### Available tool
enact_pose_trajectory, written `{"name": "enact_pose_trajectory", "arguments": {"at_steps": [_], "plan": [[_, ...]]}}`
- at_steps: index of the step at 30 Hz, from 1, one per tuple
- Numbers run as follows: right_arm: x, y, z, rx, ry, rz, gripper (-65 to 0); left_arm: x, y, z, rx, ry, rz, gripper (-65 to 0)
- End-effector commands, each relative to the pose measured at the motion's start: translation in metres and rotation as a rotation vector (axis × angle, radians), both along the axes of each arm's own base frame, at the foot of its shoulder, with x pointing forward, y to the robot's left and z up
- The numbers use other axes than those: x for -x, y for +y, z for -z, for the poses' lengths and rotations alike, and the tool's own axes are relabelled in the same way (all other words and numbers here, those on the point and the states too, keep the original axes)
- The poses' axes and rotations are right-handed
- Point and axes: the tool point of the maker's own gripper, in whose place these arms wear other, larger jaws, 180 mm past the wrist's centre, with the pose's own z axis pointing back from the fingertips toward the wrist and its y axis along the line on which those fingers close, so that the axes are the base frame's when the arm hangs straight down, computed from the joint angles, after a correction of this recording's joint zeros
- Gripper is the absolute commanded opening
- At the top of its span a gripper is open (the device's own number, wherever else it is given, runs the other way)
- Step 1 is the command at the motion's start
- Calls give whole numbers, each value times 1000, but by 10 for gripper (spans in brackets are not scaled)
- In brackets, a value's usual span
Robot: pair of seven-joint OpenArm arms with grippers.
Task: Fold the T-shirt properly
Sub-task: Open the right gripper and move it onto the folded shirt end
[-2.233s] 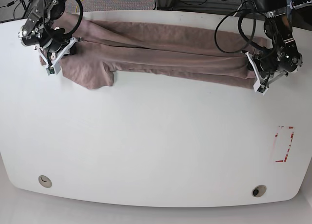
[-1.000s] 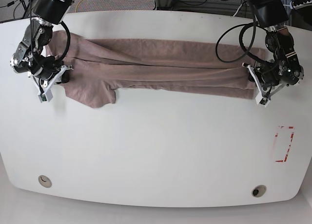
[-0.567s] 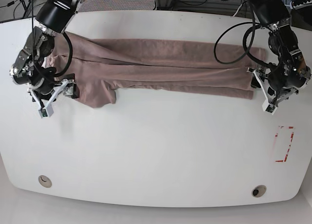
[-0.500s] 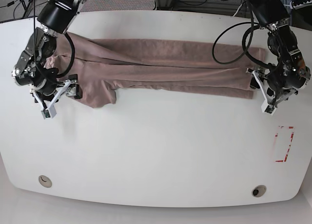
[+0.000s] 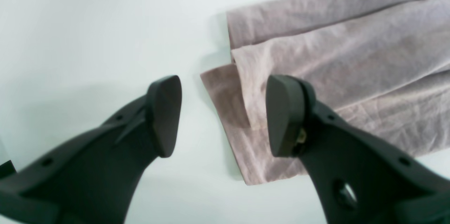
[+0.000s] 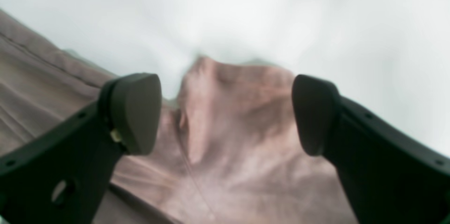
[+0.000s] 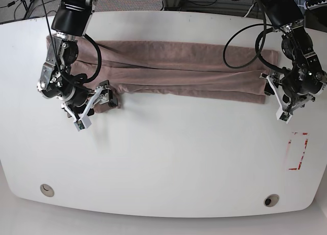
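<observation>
Two end effectors, left [image 5: 223, 115] and right [image 6: 226, 113], spread above the T-shirt [image 7: 173, 66]; nothing gripped.

T-shirt [image 7: 173, 66] lies in a long band along table's [image 7: 168, 163] far edge. Left gripper [image 7: 275, 101] over one end, right gripper [image 7: 93, 106] over the other.
</observation>
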Motion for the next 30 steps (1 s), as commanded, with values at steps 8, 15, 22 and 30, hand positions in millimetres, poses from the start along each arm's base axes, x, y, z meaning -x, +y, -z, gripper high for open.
{"name": "enact_pose_trajectory", "arguments": {"at_steps": [8,15,22,30], "plan": [[-18,-21,8,-53,-34,63,-163,-7,5,-12,-16,-42,4,-292],[-15,-29,14,-44,-19,68,-192,-7,6,-12,-18,-42,3,-292],[-17,-15,15,-49,-42,28,-190,-7,6,-13,-18,-43,3,-292],[-16,-11,29,10,-29,0,-190,-9,4,-13,-16,-46,6,-292]]}}
